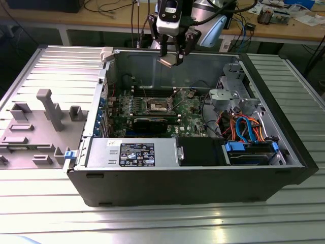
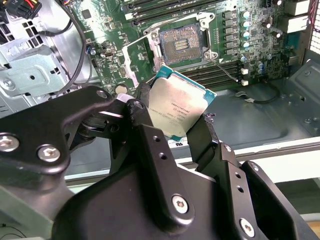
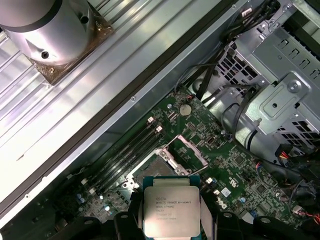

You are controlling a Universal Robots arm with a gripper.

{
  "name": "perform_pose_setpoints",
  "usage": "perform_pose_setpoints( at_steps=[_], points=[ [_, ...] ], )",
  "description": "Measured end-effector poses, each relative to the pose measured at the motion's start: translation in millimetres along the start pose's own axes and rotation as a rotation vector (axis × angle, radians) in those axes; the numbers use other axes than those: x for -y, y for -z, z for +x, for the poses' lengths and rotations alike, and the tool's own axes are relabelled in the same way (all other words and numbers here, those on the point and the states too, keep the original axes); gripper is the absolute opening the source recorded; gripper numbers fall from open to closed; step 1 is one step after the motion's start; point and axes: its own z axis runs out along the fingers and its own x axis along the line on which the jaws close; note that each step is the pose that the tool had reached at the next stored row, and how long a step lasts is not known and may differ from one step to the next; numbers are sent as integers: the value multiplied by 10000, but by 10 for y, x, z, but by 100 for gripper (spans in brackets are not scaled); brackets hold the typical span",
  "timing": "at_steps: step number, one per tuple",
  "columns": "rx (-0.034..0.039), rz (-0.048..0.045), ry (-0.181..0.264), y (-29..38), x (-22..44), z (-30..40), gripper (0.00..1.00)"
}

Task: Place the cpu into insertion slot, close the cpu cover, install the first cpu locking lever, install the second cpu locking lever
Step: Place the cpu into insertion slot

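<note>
My gripper (image 1: 171, 55) hangs above the rear wall of the open computer case (image 1: 193, 173), shut on the cpu (image 1: 169, 61). In both wrist views the cpu (image 2: 180, 107) (image 3: 171, 210), a silver-topped square chip with a green rim, sits clamped by its edges between the black fingers (image 2: 142, 107). The insertion slot (image 2: 181, 42) (image 1: 156, 105) on the green motherboard (image 2: 250, 35) lies bare, some way below the chip. The cpu cover (image 2: 137, 55) (image 3: 182, 152) stands swung up beside the slot. A thin wire locking lever (image 2: 226, 69) sticks out loose next to the slot.
A metal drive cage (image 3: 280, 95) and bundled cables (image 1: 244, 127) fill the case's side toward the exterior view's right. A power supply (image 1: 132, 152) lies along the front. A black card (image 1: 152, 122) sits just in front of the slot. A grey fixture tray (image 1: 35, 132) stands outside, left.
</note>
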Motion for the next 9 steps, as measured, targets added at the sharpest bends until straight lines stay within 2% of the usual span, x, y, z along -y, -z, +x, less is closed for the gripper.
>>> perform_pose_setpoints(
  at_steps=[9],
  points=[
    [29,-7,-335,0,0,0,54]
  ],
)
